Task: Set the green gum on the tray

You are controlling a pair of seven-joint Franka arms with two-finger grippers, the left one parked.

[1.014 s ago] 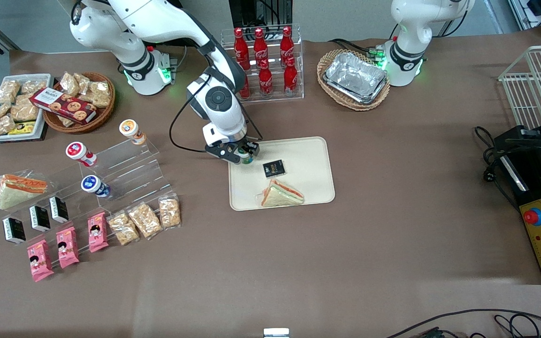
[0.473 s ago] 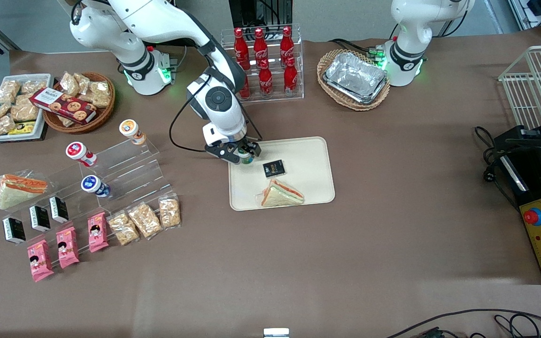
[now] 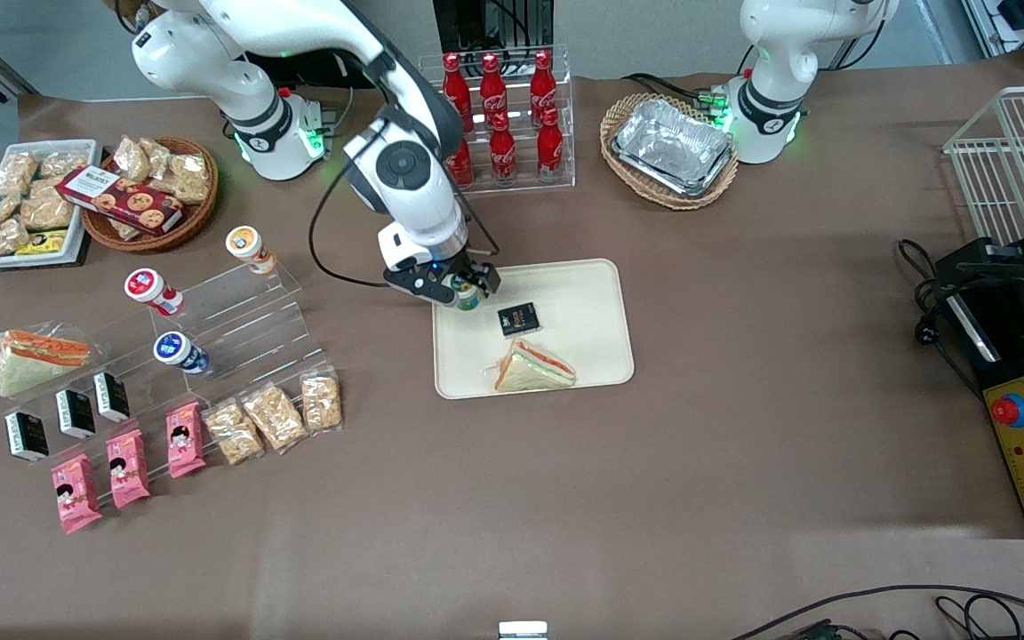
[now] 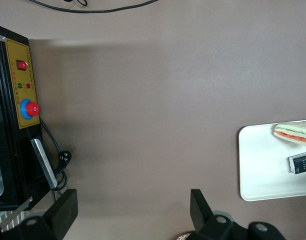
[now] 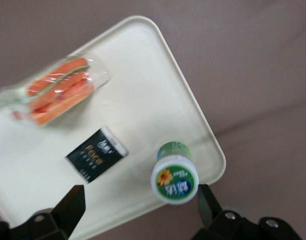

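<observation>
While the flat cream-coloured rectangular tray (image 3: 583,293) already carries a wrapped triangular sandwich (image 3: 532,366) and a small black packet (image 3: 518,318), the green gum (image 5: 175,179), a small cylindrical canister with a white-rimmed green lid, stands upright on the tray's corner nearest the working arm. The right arm's gripper (image 3: 463,289) hangs directly above it, fingers spread apart and clear of the canister. It looks light, rigid and smooth-sided, probably tippy; grasping across the body below the lid seems safest.
</observation>
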